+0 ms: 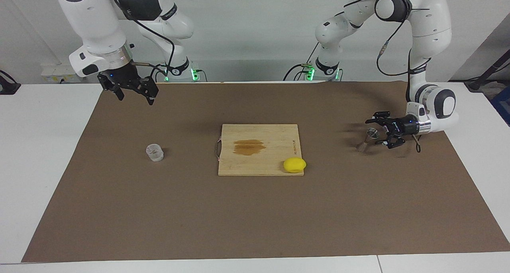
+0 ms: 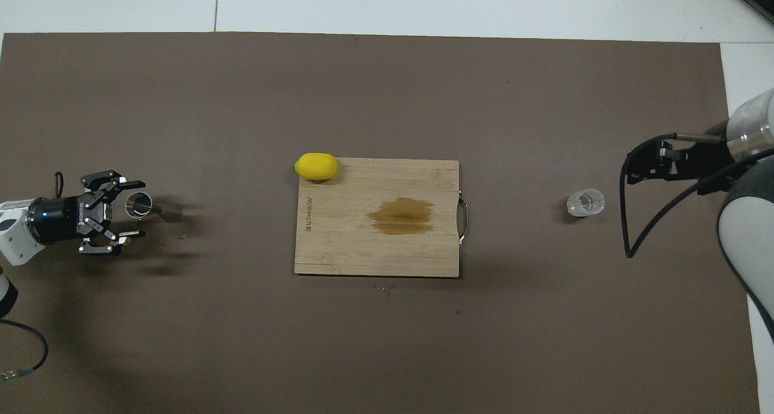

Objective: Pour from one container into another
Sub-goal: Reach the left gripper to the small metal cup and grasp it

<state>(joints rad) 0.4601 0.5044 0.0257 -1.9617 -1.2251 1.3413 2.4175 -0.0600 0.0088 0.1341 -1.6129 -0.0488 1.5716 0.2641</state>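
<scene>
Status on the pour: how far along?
Early. Nothing done: the small clear glass cup stands untouched on the brown mat, with the right gripper raised, open and away from it. In hand: the open left gripper straddles the small silver hourglass metal jigger, not yet shut. Left: grasp, lift the cup, pour.
</scene>
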